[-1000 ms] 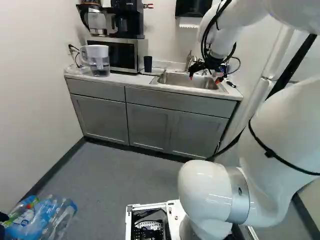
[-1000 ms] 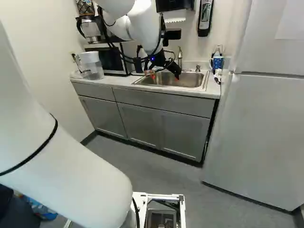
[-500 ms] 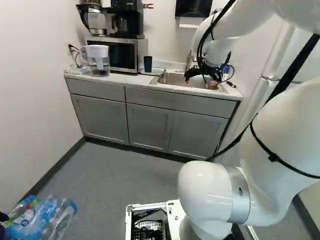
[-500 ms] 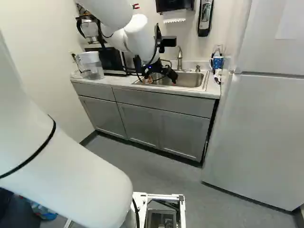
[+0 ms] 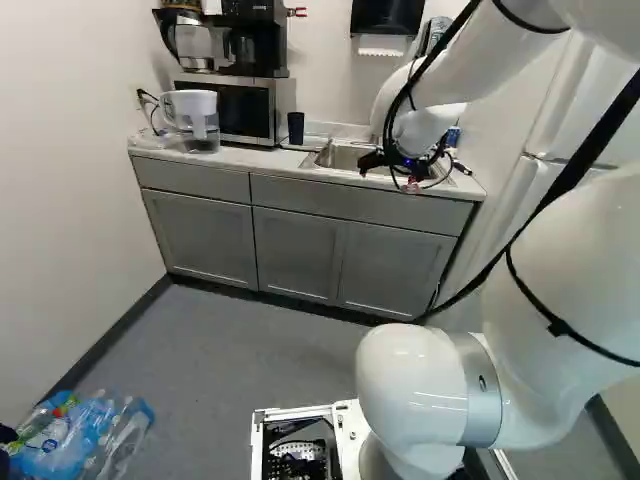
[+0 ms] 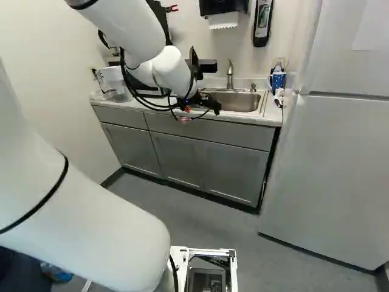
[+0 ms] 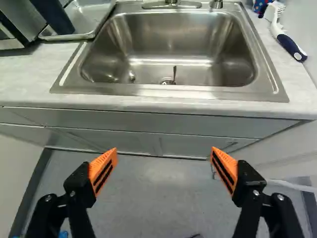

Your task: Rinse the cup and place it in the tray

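Observation:
The dark blue cup [image 5: 296, 128] stands upright on the counter left of the sink. In the wrist view the cup [image 7: 52, 16] is in the metal tray [image 7: 67, 35], its upper part cut off. My gripper [image 6: 199, 113] hangs by the counter's front edge; its fingers are small in the base views. Seen from the wrist, the gripper [image 7: 164, 151] is wide open, nothing between its orange pads, with the sink basin [image 7: 178, 49] ahead of it. The basin holds no cup.
A faucet [image 6: 230, 75] rises behind the sink. A brush [image 7: 287, 43] lies on the counter right of it. A pitcher [image 5: 196, 120] and microwave [image 5: 240, 108] stand at the left. The refrigerator [image 6: 331, 164] borders the counter's right end; bottles [image 5: 85, 440] lie on the floor.
My arm has drawn back from over the sink towards the base, and the gripper has come to the counter's front edge. The cup and the base have not moved.

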Available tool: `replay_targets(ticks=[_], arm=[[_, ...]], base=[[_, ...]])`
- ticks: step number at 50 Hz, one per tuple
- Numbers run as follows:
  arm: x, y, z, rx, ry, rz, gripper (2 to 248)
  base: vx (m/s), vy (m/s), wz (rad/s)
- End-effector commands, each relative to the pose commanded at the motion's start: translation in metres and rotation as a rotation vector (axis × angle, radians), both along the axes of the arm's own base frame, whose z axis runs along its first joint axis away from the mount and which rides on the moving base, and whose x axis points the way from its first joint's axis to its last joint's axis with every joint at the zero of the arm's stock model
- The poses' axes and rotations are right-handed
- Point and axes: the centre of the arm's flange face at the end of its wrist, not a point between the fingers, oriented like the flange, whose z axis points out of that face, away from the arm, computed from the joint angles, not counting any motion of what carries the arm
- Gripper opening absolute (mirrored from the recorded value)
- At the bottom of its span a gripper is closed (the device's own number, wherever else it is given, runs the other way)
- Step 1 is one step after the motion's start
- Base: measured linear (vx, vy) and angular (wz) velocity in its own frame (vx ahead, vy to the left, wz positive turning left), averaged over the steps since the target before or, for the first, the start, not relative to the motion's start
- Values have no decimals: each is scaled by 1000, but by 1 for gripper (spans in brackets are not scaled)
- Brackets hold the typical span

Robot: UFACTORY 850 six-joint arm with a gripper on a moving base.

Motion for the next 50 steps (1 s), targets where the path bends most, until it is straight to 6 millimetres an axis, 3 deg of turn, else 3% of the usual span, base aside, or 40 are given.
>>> replay_targets(ticks=[28, 50], arm=[[-36, 37, -71, -35, -141, 82, 247], [-71, 60, -113, -53, -238, 137, 247]], base=[[0, 0, 0], [0, 0, 0]])
